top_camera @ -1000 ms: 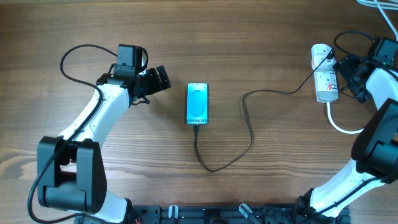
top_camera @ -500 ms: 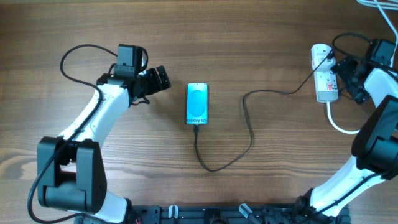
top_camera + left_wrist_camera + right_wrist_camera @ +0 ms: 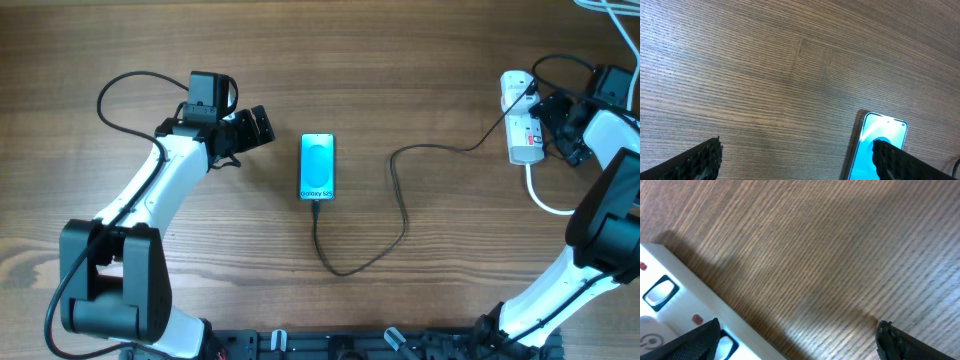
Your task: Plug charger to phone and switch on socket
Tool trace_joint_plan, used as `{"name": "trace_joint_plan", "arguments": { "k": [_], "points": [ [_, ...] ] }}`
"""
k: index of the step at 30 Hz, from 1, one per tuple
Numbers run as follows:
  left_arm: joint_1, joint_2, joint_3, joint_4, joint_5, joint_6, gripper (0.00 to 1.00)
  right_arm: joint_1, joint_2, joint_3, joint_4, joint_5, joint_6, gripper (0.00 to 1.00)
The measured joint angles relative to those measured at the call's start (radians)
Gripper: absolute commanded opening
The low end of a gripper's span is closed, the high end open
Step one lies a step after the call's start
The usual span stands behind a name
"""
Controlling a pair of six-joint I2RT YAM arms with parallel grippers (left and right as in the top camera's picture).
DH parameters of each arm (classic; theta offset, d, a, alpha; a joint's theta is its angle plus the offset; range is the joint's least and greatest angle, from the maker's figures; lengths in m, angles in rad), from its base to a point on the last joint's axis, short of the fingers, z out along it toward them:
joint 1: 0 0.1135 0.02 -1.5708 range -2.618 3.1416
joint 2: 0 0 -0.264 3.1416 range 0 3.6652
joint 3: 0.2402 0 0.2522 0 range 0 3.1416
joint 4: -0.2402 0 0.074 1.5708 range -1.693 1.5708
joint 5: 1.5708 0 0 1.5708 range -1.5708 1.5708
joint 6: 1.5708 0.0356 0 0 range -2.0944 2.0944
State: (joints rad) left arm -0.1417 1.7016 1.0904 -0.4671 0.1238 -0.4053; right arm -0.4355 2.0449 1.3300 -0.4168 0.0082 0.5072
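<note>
The phone (image 3: 317, 167) lies flat mid-table with its turquoise screen up; it also shows in the left wrist view (image 3: 875, 147). The charger (image 3: 400, 190) is a thin black cable running from the phone's near end, looping right and up to the socket (image 3: 522, 118). The socket is a white strip at the far right; its switches show in the left of the right wrist view (image 3: 670, 310). My left gripper (image 3: 258, 127) is open, just left of the phone. My right gripper (image 3: 556, 122) is open, with one finger over the socket's edge.
A white lead (image 3: 545, 198) curves from the socket's near end toward the right arm. More white cable (image 3: 608, 12) lies at the far right corner. A black robot cable (image 3: 125, 95) loops behind the left arm.
The right gripper has shifted slightly at the socket. The left arm, phone and cable have not moved.
</note>
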Motion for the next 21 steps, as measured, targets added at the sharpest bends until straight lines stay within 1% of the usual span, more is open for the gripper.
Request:
{"name": "trace_joint_plan", "arguments": {
  "k": [21],
  "points": [
    [0.000,0.000,0.000,0.000,0.000,0.000,1.00,-0.011,0.000,0.014,-0.064,-0.027,0.015,1.00]
  ]
}}
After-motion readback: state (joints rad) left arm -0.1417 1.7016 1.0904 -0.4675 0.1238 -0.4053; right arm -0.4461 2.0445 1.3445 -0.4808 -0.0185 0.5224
